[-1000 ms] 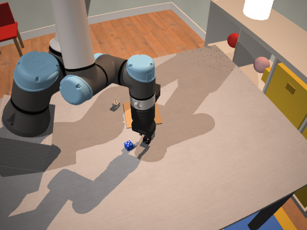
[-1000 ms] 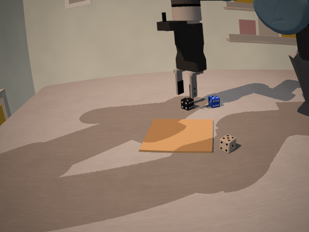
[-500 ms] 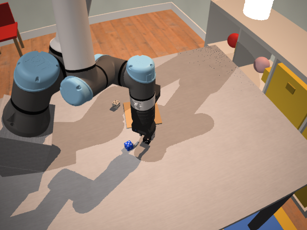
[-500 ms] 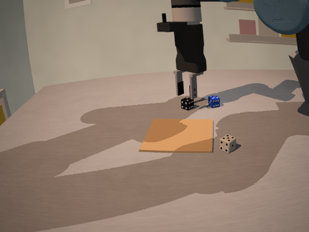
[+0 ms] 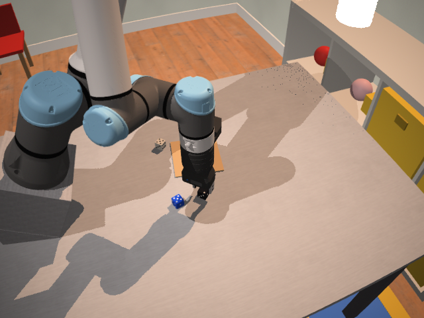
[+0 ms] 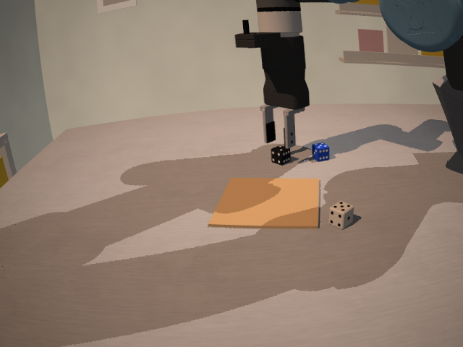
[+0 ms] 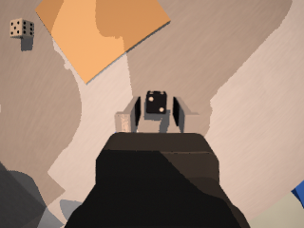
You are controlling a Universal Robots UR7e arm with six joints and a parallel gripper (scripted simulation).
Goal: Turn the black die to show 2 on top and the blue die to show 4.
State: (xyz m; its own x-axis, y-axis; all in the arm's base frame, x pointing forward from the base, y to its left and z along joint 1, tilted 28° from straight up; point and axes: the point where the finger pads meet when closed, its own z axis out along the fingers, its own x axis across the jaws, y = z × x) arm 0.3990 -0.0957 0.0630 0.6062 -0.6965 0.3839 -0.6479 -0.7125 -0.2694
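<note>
"How far has it got?"

"Neither die is on the mat (image 5: 177, 167) (image 6: 269, 205) (image 7: 95, 47). The black die (image 5: 203, 194) (image 6: 280, 155) (image 7: 156, 103) sits on the tabletop beyond it, seemingly with 2 up, so I'd say it mainly needs carrying over"

"And the fingers (image 5: 203, 188) (image 6: 279, 144)?"

"Apart, holding nothing, just above the black die. The blue die (image 5: 177, 201) (image 6: 320, 152) (image 7: 299, 195) is near it, still to be placed, and turned if 4 isn't up. The white die (image 5: 159, 144) (image 6: 341, 215) (image 7: 22, 28) has 5 up beside the mat and should keep it"

"What's hard to see?"

"Blue's top number is too small to trust, and the wrist view cuts that die off. From the top, the arm hides much of the mat, and the fingers are mostly covered"

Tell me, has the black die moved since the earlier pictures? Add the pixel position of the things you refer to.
No: in the exterior view, the black die (image 5: 203, 194) (image 6: 280, 155) (image 7: 156, 103) sits in the same spot beyond the orange mat's (image 5: 176, 165) (image 6: 276, 202) (image 7: 81, 43) far edge.
</note>
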